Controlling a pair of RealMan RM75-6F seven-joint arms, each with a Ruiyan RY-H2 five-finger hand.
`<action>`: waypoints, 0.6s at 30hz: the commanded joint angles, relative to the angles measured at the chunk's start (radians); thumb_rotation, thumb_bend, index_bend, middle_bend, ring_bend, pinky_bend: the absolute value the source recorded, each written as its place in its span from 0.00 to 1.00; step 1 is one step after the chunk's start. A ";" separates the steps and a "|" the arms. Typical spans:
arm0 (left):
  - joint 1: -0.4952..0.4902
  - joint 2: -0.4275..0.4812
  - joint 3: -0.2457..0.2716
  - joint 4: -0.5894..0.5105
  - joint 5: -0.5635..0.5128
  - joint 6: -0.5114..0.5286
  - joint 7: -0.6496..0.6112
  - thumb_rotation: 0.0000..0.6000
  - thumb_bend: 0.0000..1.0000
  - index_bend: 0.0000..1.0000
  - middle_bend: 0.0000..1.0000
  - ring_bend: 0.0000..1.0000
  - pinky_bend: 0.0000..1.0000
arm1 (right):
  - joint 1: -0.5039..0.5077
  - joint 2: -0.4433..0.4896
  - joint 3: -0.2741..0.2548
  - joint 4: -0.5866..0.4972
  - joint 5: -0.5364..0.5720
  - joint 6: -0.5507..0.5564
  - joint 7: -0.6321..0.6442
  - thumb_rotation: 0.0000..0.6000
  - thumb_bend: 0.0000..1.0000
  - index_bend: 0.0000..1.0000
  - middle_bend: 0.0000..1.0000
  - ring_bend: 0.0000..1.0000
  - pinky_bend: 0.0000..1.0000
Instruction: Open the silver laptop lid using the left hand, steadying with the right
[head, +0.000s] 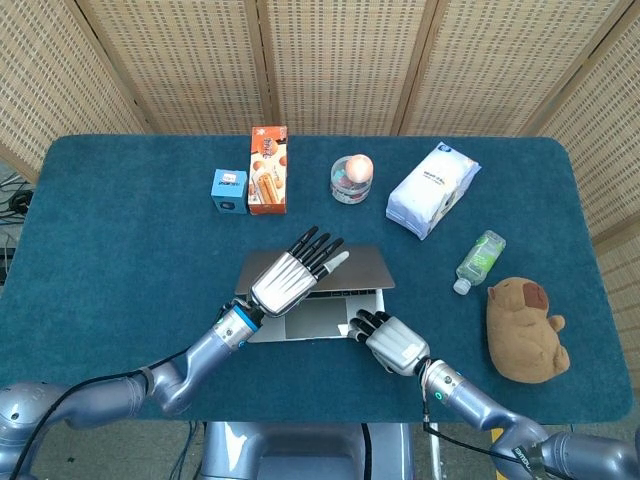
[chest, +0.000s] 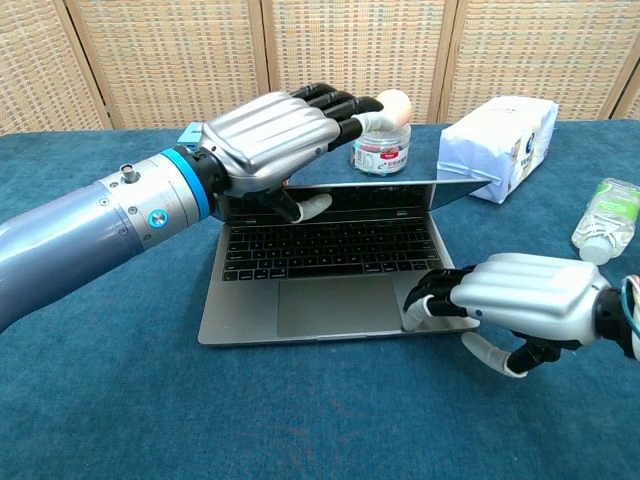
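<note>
The silver laptop (head: 366, 266) lies mid-table with its lid partly raised; the keyboard and palm rest (chest: 330, 300) show in the chest view. My left hand (head: 290, 278) lies over the lid's top edge, fingers stretched along its outer face and thumb (chest: 305, 206) on the screen side, but it does not pinch the lid (chest: 400, 185). My right hand (chest: 520, 300) sits at the laptop's front right corner. Its white-tipped fingers (chest: 425, 295) press on the palm rest, and its thumb hangs off the front edge over the cloth. In the head view the right hand (head: 392, 343) covers that corner.
Behind the laptop stand a blue box (head: 229, 190), an orange snack box (head: 268, 170) and a small jar (head: 351, 178). A white bag (head: 433, 188), a plastic bottle (head: 481, 256) and a brown plush (head: 525, 328) lie to the right. Wicker screens close the back.
</note>
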 joint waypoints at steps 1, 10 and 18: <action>-0.002 0.003 0.001 0.003 0.003 0.001 -0.006 1.00 0.44 0.00 0.00 0.00 0.00 | 0.007 -0.004 -0.004 -0.001 0.013 -0.007 -0.004 1.00 0.78 0.19 0.13 0.04 0.19; -0.021 0.016 -0.012 0.023 0.008 0.005 -0.036 1.00 0.44 0.00 0.00 0.00 0.00 | 0.022 0.006 -0.022 -0.013 0.006 -0.004 0.020 1.00 0.78 0.19 0.13 0.04 0.19; -0.050 0.013 -0.050 0.082 -0.031 -0.021 -0.055 1.00 0.44 0.00 0.00 0.00 0.00 | 0.036 0.001 -0.040 -0.010 -0.017 0.000 0.063 1.00 0.78 0.19 0.13 0.04 0.19</action>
